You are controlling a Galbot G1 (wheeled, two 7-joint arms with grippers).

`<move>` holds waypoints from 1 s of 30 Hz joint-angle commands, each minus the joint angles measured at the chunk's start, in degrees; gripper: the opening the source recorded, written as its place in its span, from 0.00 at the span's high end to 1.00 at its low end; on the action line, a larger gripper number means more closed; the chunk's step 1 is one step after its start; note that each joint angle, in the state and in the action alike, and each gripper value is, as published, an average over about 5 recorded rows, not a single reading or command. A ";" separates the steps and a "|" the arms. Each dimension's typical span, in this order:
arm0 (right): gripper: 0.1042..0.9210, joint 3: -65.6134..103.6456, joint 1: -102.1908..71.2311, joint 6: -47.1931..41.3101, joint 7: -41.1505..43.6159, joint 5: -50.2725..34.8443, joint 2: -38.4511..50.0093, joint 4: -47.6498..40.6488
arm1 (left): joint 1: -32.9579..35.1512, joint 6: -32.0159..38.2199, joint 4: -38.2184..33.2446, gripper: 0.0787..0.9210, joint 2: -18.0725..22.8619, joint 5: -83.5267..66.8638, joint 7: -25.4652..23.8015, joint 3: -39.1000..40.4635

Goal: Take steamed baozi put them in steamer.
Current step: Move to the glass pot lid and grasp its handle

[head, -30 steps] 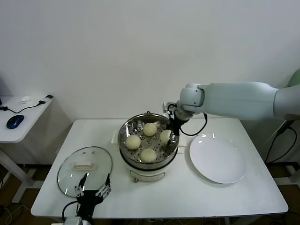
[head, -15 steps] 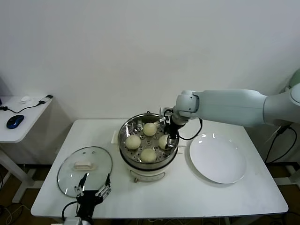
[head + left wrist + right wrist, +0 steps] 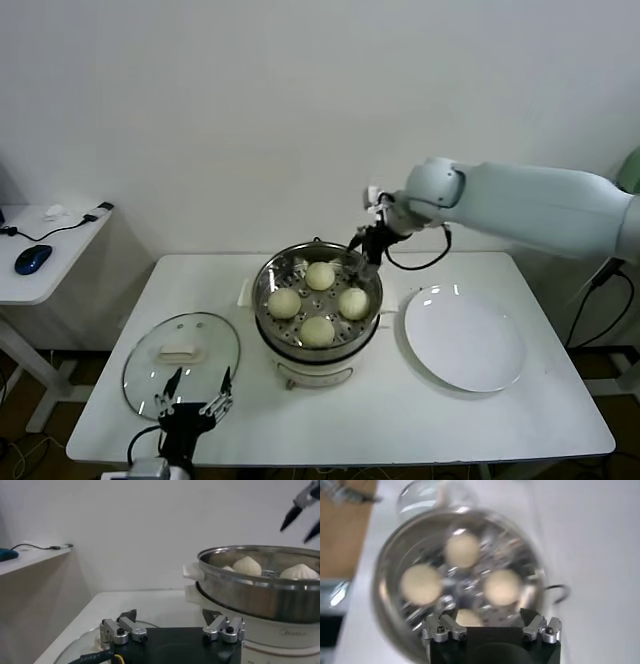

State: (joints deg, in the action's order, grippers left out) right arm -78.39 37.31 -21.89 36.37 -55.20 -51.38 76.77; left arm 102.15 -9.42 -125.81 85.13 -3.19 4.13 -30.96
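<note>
Sitting inside the steamer (image 3: 316,345) are all four steamed baozi (image 3: 318,330), spread over the perforated basket; the white plate (image 3: 464,338) beside it is bare, so the loading looks finished; the right gripper (image 3: 366,247) hangs above the pot's far rim, fingers apart and holding nothing; the left gripper (image 3: 192,408) idles near the table's front edge by the glass lid (image 3: 181,350), fingers spread wide; no baozi appears left to move.

Right arm (image 3: 540,205): smooth pale grey-white cylindrical shell with a rounded joint, a black cable looping beneath its wrist, ending in a dark pincer (image 3: 366,244) with slim black fingers. Left pincer (image 3: 195,395): black body, silver finger mounts with dark screws, black cable trailing.
</note>
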 commanded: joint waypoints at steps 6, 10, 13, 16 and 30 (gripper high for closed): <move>0.12 71.02 -59.51 12.11 -32.30 14.14 28.36 5.31 | -5.04 0.03 0.88 0.12 -1.67 -5.00 -1.89 -1.48; 0.12 98.53 -85.99 15.63 -33.33 19.32 23.10 6.84 | -6.36 2.05 2.36 0.12 -2.25 -4.89 -2.76 -1.51; 0.12 110.21 -99.49 18.15 -32.62 21.29 16.92 8.71 | -6.96 2.94 2.97 0.12 -2.70 -3.45 -3.26 -1.35; 0.12 116.13 -108.52 21.43 -31.53 22.98 9.70 10.87 | -7.09 3.50 3.25 0.12 -3.24 -2.58 -3.00 -1.21; 0.12 116.79 -120.56 39.78 -29.66 32.32 -13.82 9.76 | -6.46 8.56 6.72 0.12 -4.85 9.30 1.06 -2.80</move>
State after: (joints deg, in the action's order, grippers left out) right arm 22.24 -62.41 4.35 8.14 -30.26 -50.01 86.71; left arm 96.08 -4.42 -121.17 81.00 -2.87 2.73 -33.22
